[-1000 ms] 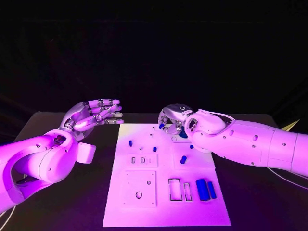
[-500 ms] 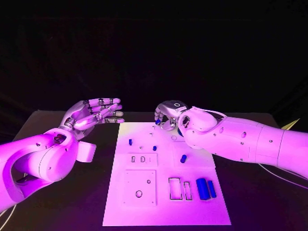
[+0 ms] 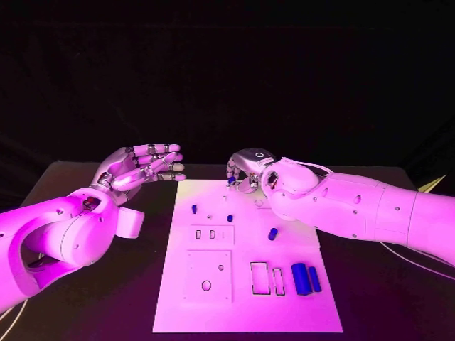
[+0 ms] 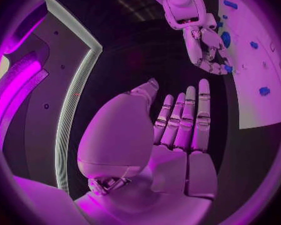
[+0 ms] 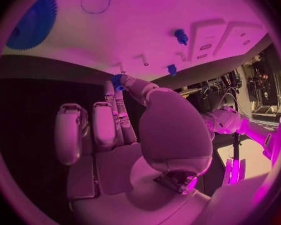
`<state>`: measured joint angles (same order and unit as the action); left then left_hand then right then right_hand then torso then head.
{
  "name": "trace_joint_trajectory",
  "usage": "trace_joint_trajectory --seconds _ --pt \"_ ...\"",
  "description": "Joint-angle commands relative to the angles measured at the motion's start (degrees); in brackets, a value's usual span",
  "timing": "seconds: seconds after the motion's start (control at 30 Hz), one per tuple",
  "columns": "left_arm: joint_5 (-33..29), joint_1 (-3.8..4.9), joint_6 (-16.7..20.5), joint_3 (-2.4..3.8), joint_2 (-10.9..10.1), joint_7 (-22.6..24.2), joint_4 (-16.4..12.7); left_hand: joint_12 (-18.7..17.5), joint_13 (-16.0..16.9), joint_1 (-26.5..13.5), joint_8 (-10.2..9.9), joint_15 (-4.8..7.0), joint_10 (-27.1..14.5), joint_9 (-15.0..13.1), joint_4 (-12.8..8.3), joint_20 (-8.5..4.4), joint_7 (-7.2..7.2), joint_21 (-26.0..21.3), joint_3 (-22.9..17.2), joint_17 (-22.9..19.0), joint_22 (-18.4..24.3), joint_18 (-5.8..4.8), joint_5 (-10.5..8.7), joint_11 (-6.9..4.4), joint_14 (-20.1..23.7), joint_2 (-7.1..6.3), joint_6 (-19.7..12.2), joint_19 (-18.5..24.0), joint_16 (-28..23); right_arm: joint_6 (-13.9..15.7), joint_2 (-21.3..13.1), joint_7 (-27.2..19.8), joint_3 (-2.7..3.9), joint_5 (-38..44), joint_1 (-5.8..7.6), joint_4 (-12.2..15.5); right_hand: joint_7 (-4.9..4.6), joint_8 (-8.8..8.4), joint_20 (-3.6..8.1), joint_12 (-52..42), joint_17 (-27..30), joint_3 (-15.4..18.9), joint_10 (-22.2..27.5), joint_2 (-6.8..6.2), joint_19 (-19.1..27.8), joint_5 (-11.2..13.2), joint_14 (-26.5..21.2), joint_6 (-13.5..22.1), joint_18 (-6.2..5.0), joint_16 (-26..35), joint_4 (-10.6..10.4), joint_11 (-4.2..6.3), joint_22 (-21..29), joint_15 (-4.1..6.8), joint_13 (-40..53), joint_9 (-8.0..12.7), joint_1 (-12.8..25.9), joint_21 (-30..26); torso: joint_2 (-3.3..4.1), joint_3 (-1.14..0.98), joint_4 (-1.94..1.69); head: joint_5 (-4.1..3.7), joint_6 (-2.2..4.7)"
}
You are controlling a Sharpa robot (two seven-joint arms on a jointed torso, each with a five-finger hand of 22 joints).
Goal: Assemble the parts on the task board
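The white task board [image 3: 250, 309] lies in the middle of the black table. My right hand [image 3: 246, 170] hovers over its far edge and pinches a small blue part [image 5: 117, 80] between the thumb and a fingertip; the left wrist view shows the same blue part [image 4: 228, 68] at that right hand [image 4: 205, 47]. My left hand [image 3: 141, 167] hangs off the board's far left corner, palm inward, fingers apart, holding nothing. Blue pegs [image 3: 194, 209] [image 3: 229, 218] [image 3: 271, 234] are on the board. Two blue blocks [image 3: 299, 278] lie near the front right. A blue gear [image 5: 31, 20] lies on the board.
Two raised square panels [image 3: 209, 235] [image 3: 207, 277] with holes sit on the board's left half, and narrow rectangular slots [image 3: 258, 278] lie beside the blue blocks. A yellow tip [image 3: 429, 185] shows at the table's far right edge. Bare black table [image 3: 84, 298] flanks the board.
My right hand has shifted slightly left near the board's far edge with the small blue part. The left hand has barely moved.
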<state>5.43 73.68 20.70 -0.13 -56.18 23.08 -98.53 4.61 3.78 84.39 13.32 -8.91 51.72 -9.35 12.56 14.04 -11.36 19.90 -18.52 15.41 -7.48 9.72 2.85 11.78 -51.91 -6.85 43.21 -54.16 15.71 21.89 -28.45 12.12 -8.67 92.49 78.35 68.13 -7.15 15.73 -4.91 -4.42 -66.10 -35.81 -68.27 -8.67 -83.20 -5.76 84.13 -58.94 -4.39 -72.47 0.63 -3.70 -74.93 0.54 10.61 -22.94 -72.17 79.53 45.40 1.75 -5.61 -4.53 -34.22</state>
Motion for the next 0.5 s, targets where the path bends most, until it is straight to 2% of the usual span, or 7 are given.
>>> trace_joint_trajectory --seconds 0.03,0.27,0.5 --pt "-0.2 0.11 -0.8 0.06 0.1 0.5 0.0 -0.4 0.0 0.1 -0.3 -0.11 0.0 0.0 -0.1 -0.09 -3.89 0.2 -0.2 0.0 -0.1 0.59 0.23 0.36 0.4 0.14 -0.2 -0.3 0.1 -0.9 0.2 0.1 0.02 0.4 -0.03 0.2 0.00 0.07 -0.19 0.2 -0.1 -0.3 0.0 -0.17 -0.4 -0.1 1.6 0.1 1.13 -0.3 0.0 -0.30 -0.4 0.20 0.1 -1.9 0.6 0.2 0.03 -0.03 -0.01 0.03 0.07" --pt "-0.2 0.16 -0.7 0.06 0.2 0.5 0.0 -0.4 0.0 0.1 -0.3 -0.11 0.0 0.0 -0.1 -0.09 -3.89 0.2 -0.2 0.0 -0.1 0.59 0.23 0.36 0.4 0.14 -0.2 -0.3 0.1 -2.1 0.4 0.0 -0.01 0.2 -0.08 0.0 -0.05 0.05 -0.21 0.3 -0.1 -0.3 0.0 -0.23 -0.3 -0.1 1.6 0.3 1.12 -0.3 0.0 -0.35 -0.4 0.16 0.1 -1.9 0.7 0.2 0.15 -0.03 0.05 0.01 0.05" --pt "-0.2 0.22 -0.8 0.06 0.2 0.4 0.1 -0.4 0.0 0.1 -0.3 -0.11 0.0 0.0 -0.1 -0.09 -3.89 0.2 -0.2 0.0 -0.1 0.59 0.23 0.36 0.4 0.14 -0.2 -0.3 0.1 -3.1 0.9 -0.2 -0.11 0.0 -0.38 -0.6 -0.07 0.04 -0.23 0.3 -0.1 -0.3 0.0 -0.28 -0.4 -0.1 1.6 0.3 1.14 -0.4 -0.1 -0.38 -0.5 0.14 0.1 -2.0 0.8 0.2 0.19 -0.03 -0.10 0.04 -0.17"
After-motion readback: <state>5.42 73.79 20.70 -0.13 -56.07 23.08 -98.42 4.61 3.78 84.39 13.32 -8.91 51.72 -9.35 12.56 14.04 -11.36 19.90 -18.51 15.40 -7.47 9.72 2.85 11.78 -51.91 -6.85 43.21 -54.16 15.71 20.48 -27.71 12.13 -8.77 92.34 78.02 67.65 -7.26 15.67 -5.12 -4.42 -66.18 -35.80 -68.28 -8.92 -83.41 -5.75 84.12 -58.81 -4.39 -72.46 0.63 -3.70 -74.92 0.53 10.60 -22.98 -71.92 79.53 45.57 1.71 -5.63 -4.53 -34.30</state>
